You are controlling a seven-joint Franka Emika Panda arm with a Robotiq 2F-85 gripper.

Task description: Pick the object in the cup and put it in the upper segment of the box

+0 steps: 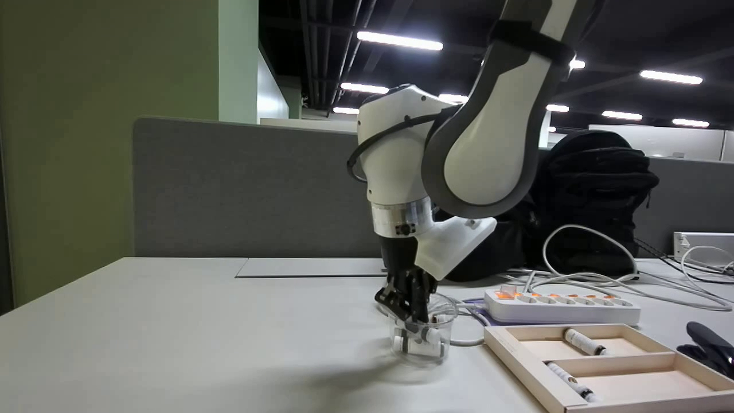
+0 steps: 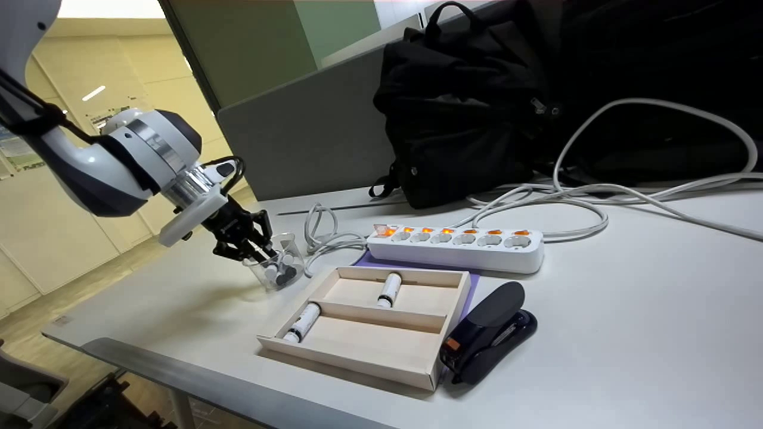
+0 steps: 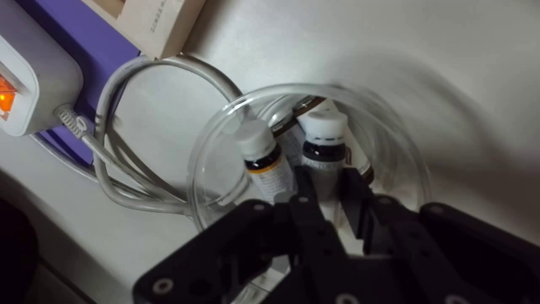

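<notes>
Fingers [image 3: 307,192] of the black, jointed hand [image 3: 329,179] reach down inside the short, clear, round cup [image 3: 201,150], one on either side of a white-capped, white-labelled, dark-necked cylindrical vial [image 3: 324,152]; no gap shows at either flank, so I judge the hand closed on it. That vial, which I take for the task's object, is inside the cup, between the fingertips, its long axis running out along the fingers in the wrist view with the cap beyond their tips. How far it tilts I cannot tell. Just left of the hand in that view leans an orange-banded bottle [image 3: 270,173], and a brown-ended bottle [image 3: 356,154] lies beneath, partly hidden.

The coming move turns on the shallow, light-wood, divided tray [image 2: 369,345]: it lies ahead of the hand and to its left in the wrist view, past the cup's rim and the pale grey looped cable [image 3: 156,205]. Its upper segment [image 2: 353,291], probably the one alongside the long white power strip [image 2: 456,255], holds a white cylinder [image 2: 390,289] lying on its side. The lift should clear the rim before any travel over the white desk [image 1: 200,338], or the cup may tip.
</notes>
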